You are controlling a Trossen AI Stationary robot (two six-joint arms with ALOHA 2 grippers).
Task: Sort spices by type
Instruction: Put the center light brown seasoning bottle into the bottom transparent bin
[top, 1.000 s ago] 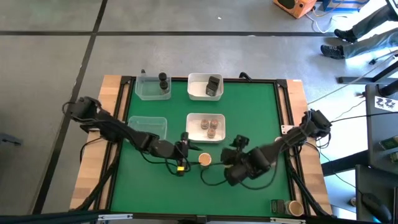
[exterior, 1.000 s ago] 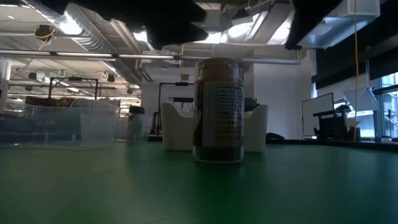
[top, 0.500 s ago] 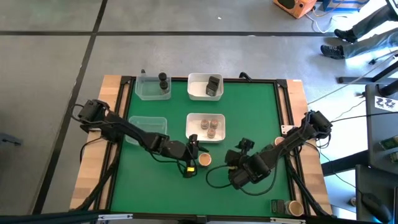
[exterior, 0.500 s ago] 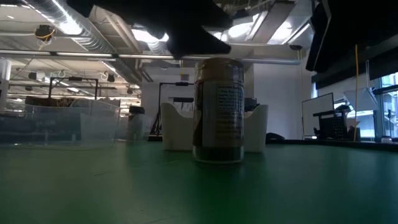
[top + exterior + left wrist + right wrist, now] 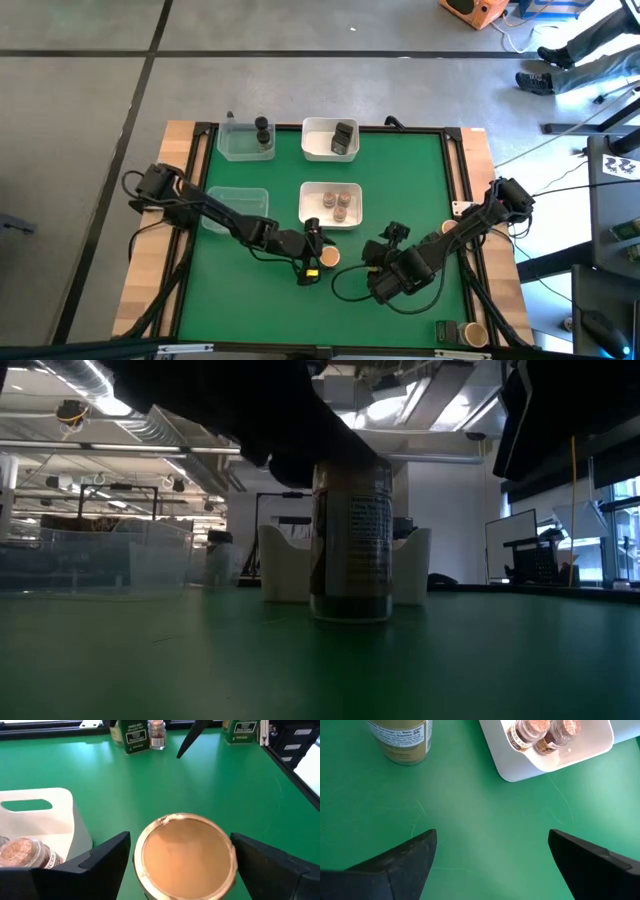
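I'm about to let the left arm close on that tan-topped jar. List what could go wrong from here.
1. The left gripper is open with its fingers on either side of the tan-topped jar; an off-centre close might tip the upright jar.
2. The white tray of small jars sits close beside one finger, which could nudge it.
3. The right gripper waits nearby, open, so the arms could clash.

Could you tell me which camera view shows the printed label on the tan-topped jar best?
The low view: the tan-topped jar stands side-on there, its label facing the camera. The right wrist view catches only the lower label. The left wrist view shows just the lid between that tool's open fingers; the high view only a small tan disc.
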